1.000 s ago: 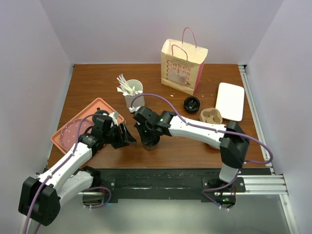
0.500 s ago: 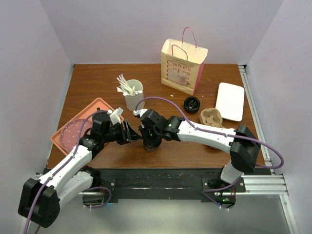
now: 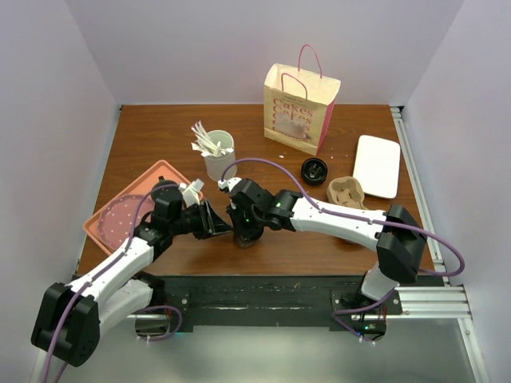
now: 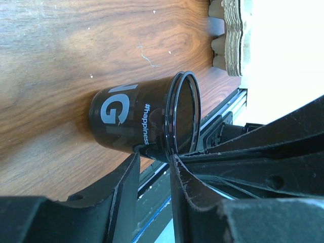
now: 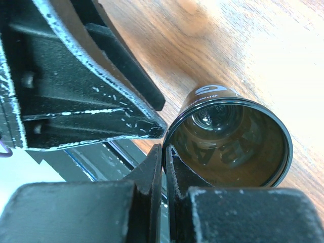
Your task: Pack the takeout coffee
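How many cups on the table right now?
2. White cup of stirrers, back left; lidless dark coffee cup, front centre. The paper bag could hide more.

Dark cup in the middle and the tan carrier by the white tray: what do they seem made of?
The dark cup looks like glossy, dark-tinted translucent plastic: its lettering reads reversed through the wall from inside, and the rim glints, though coated paper cannot be excluded. The carrier looks like matte tan moulded pulp, with a rough, fibrous edge.
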{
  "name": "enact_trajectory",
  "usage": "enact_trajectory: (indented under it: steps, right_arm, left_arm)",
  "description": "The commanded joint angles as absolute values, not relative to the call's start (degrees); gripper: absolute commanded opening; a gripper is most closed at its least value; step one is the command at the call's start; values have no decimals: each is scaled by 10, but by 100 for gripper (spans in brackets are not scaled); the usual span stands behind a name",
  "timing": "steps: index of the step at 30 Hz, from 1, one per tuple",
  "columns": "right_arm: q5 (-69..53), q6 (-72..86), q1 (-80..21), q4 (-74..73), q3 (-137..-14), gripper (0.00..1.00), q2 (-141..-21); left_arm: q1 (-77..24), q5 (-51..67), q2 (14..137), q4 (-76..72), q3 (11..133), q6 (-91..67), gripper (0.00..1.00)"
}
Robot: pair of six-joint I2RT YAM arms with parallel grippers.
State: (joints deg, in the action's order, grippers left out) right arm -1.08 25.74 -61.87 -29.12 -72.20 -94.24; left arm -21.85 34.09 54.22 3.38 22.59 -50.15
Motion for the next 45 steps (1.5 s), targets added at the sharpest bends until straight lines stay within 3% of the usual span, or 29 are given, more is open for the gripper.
enact_trajectory:
  steps: [1, 32, 45]
  right_arm:
    - [-18, 252, -621, -279, -726, 0, -944]
    - [-1, 249, -621, -287, -737, 0, -936]
    - [29, 243, -621, -316, -744, 0, -928]
  left_arm:
    - [-215, 356, 554, -15, 225, -508, 36]
    - [-216, 304, 600, 50, 237, -461, 39]
    - [-216, 309, 564, 64, 259, -467, 42]
